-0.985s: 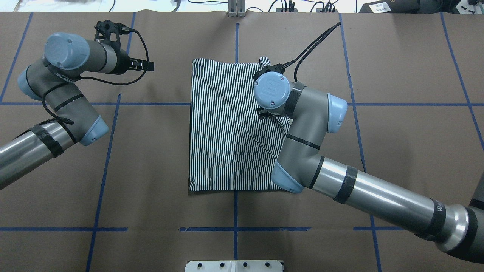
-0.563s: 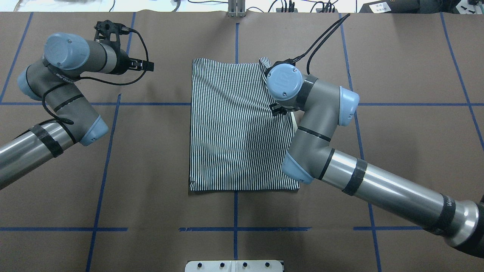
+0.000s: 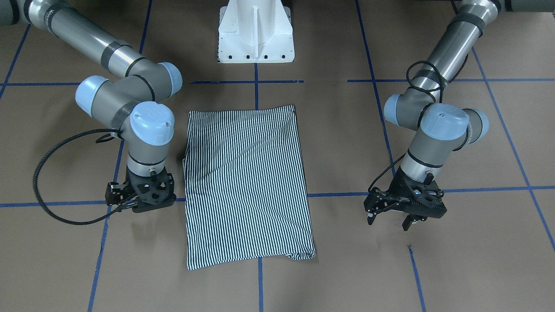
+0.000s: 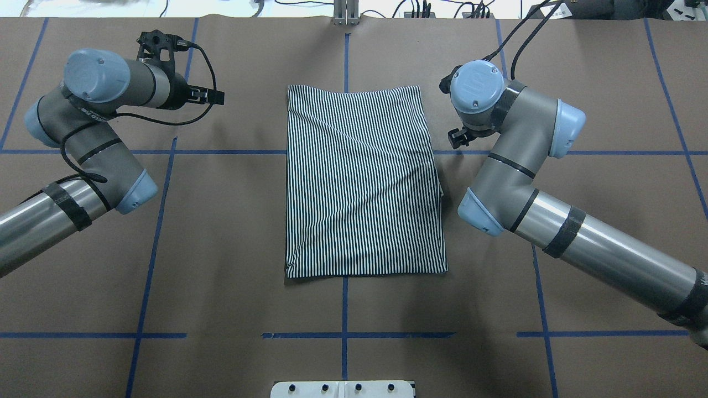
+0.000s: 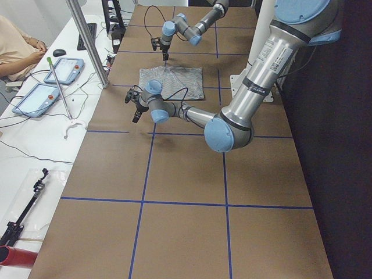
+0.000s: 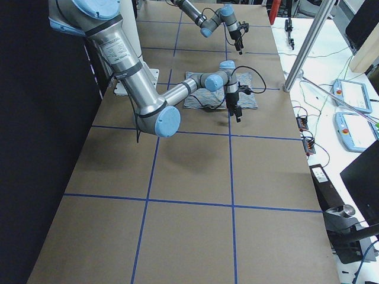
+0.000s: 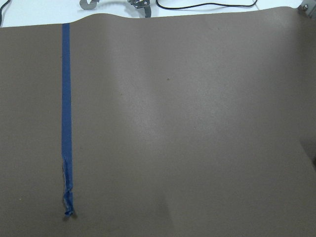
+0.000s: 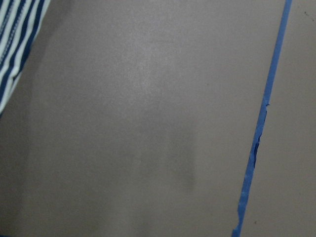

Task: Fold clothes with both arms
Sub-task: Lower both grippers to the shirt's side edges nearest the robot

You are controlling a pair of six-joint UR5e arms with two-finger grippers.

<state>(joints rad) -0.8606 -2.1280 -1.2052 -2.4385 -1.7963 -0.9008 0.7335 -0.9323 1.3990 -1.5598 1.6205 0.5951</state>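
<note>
The left arm (image 4: 94, 149) is bent, well off to the left of the shirt (image 4: 365, 182). The left gripper (image 3: 389, 220) hangs over the brown table (image 4: 221, 249), well apart from the shirt, on the left of the shirt's far end. Its two fingers are spread wide and hold nothing.

The shirt has thin dark and white stripes. It is folded into a neat long shape and lies flat, with a few small wrinkles. No collar or buttons show. Blue tape lines (image 4: 148, 243) run across the table on every side of the shirt. The white base (image 3: 256, 30) stands just past the shirt's near end.

The right gripper (image 3: 141, 201) points down, just beside the right edge of the shirt and near its far end, but does not touch it. Its fingers are spread wide. The right arm (image 4: 581, 249) reaches in from the right of the shirt.
</note>
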